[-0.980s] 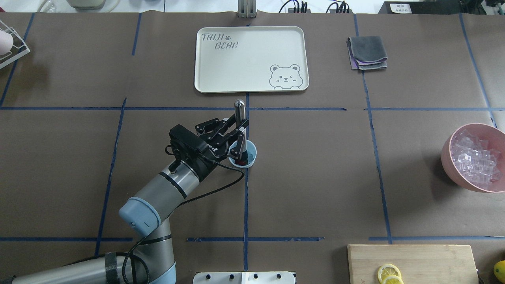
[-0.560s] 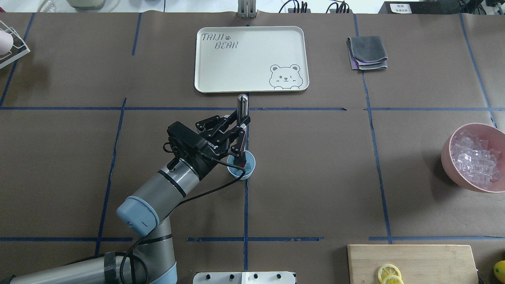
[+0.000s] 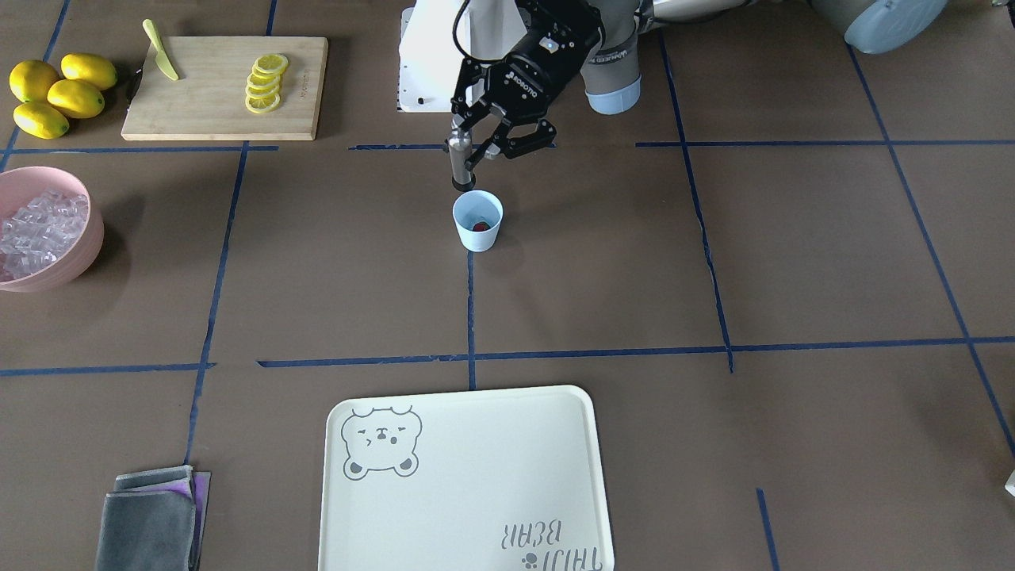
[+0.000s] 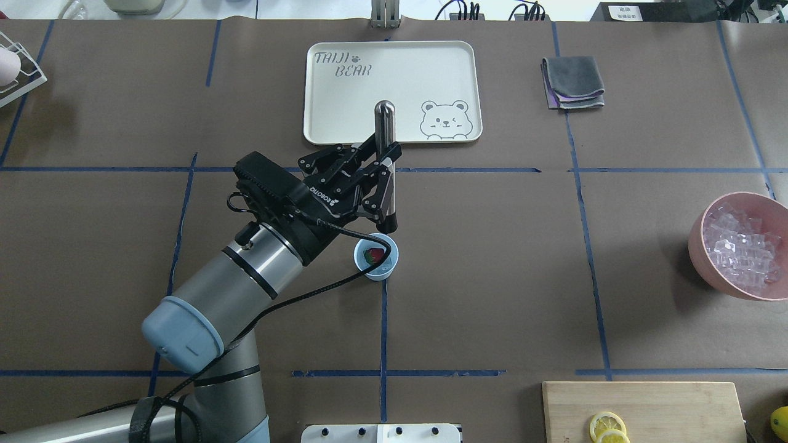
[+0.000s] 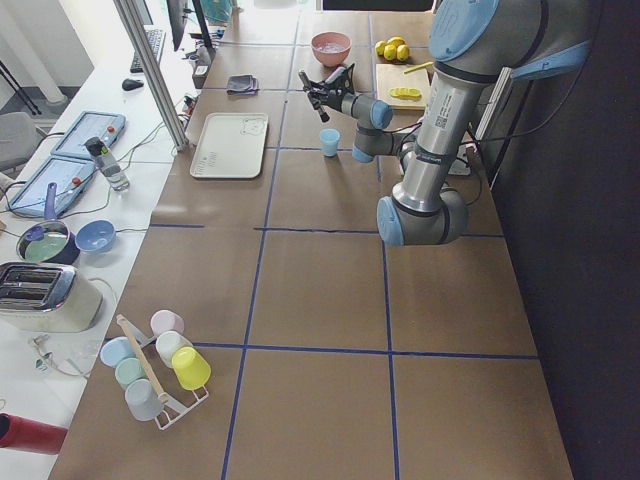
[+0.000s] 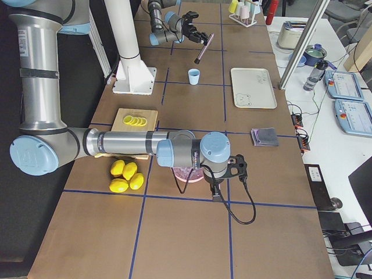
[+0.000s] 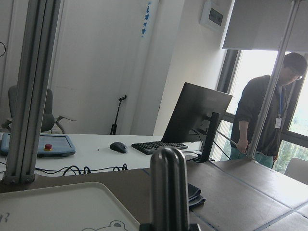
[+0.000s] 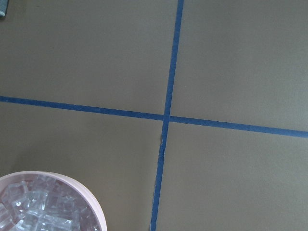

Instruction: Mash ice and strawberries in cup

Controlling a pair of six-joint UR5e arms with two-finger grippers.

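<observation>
Our left gripper (image 4: 385, 187) has its jaws closed tight on the steel muddler (image 4: 385, 123), tip above the cup (image 4: 380, 274); the right gripper's (image 6: 238, 167) are wide open. Mashing over, we judge: next, carry the muddler away from the cup.

Left pincer (image 4: 388, 184) tight on pestle (image 4: 385, 123); right arm (image 6: 128, 142) outstretched

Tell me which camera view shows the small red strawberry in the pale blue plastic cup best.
Overhead exterior: it looks into the pale blue plastic cup, showing the small red strawberry with its green. Front-facing shows only a small red patch. Both side views show only the cup's outside; the wrist views miss it.
</observation>
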